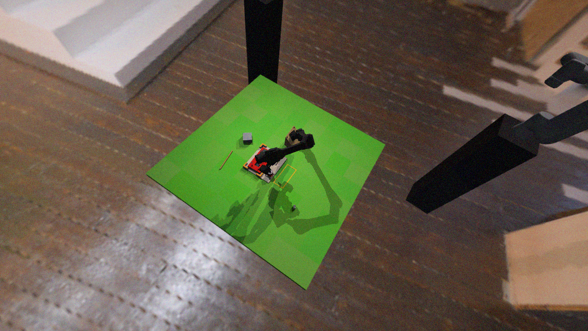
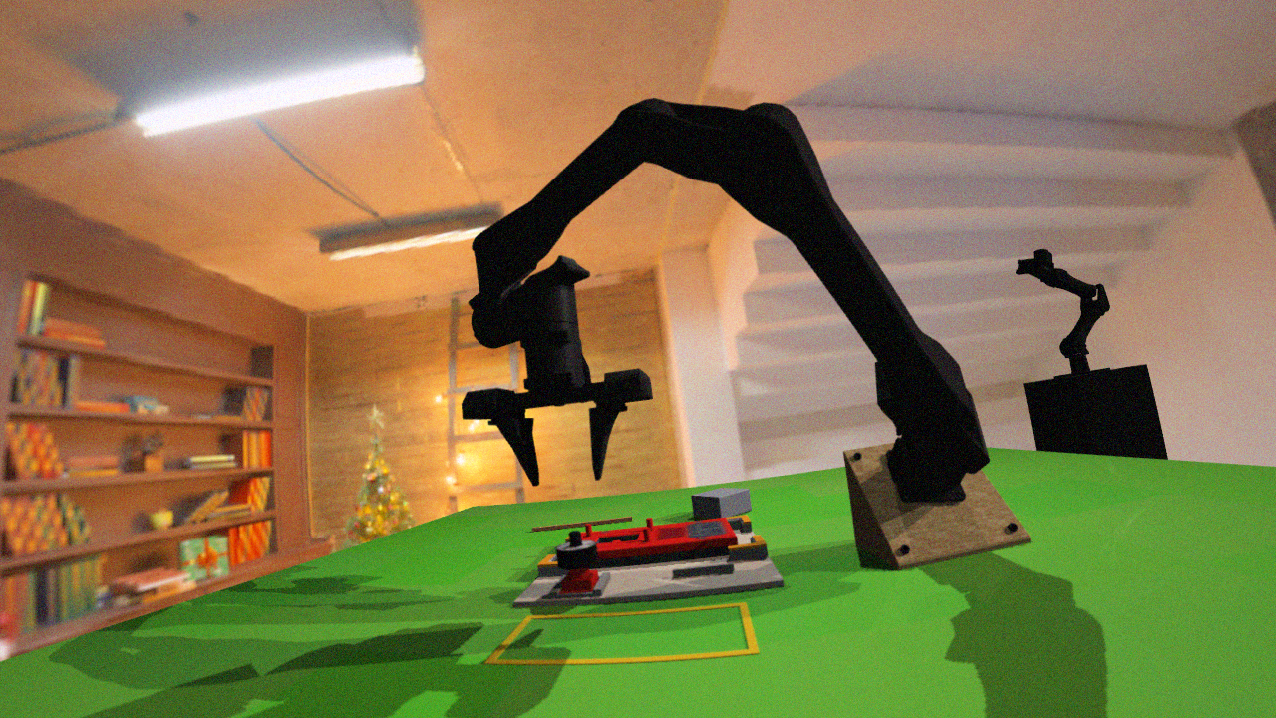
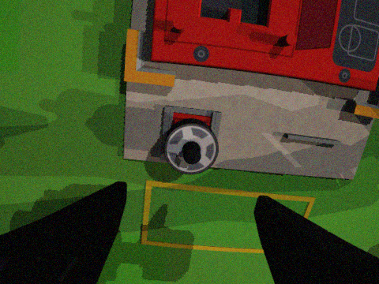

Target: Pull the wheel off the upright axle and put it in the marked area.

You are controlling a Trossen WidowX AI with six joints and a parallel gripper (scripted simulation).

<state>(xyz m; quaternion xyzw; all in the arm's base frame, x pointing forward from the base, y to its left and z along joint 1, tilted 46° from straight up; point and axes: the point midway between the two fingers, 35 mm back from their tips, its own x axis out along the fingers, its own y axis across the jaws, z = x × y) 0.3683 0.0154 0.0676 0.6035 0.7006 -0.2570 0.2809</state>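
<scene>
The wheel [image 2: 576,555] [image 3: 192,135], grey-spoked with a dark rim, sits on the upright black axle [image 2: 575,538] [image 3: 192,152], above a red stand at the front left of the grey board. My gripper [image 2: 566,480] [image 3: 193,198] is open and empty, pointing down above the board. Its fingers are clear of the wheel, which shows ahead of and between the fingertips in the wrist view. The marked area, a yellow outline [image 1: 289,179] [image 2: 624,661] [image 3: 146,213], lies on the green table beside the board with nothing in it. In the top view the arm hides much of the board.
The grey board [image 2: 660,580] [image 3: 245,130] carries a red block [image 2: 624,538] [image 3: 185,24] with yellow corner brackets around it. A grey block [image 1: 246,137] [image 2: 721,504] and a thin red stick [image 1: 226,159] lie beyond the board. A small grey cube [image 1: 294,207] lies past the marked area.
</scene>
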